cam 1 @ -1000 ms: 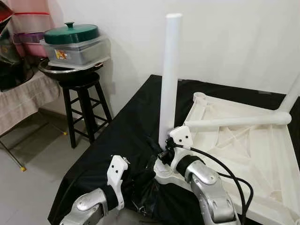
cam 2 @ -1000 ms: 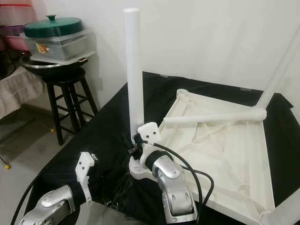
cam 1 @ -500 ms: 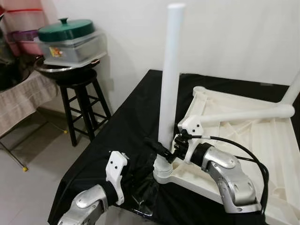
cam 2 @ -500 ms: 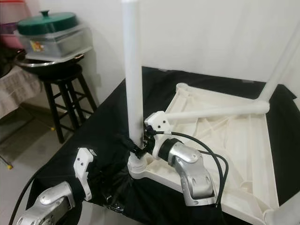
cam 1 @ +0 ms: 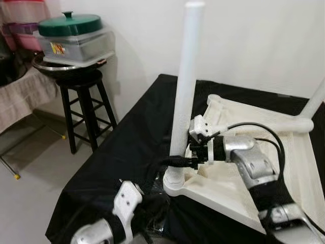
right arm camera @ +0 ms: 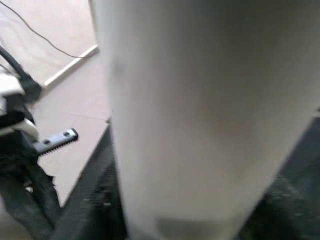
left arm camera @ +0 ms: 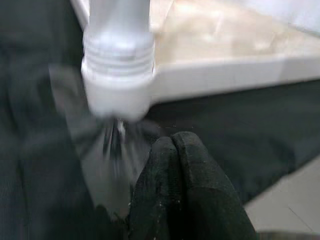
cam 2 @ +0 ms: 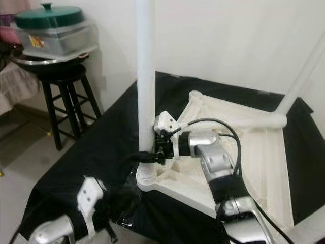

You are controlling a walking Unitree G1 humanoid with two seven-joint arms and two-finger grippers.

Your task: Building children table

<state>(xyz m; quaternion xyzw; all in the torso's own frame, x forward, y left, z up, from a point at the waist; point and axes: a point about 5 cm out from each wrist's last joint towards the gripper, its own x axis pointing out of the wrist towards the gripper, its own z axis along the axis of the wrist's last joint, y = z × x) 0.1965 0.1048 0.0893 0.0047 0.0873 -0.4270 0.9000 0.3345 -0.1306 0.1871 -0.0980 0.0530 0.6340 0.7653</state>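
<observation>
Left gripper (left arm camera: 175,165) low at near edge of black cloth (cam 1: 127,147), fingers pressed together, holding nothing. Just beyond, upright white leg (cam 1: 184,91) stands in corner socket of upturned white tabletop (cam 1: 284,173). Right gripper (cam 1: 177,161) clasps leg's lower end. Black stool (cam 1: 84,109) with green-lidded container (cam 1: 73,38) farther left.
</observation>
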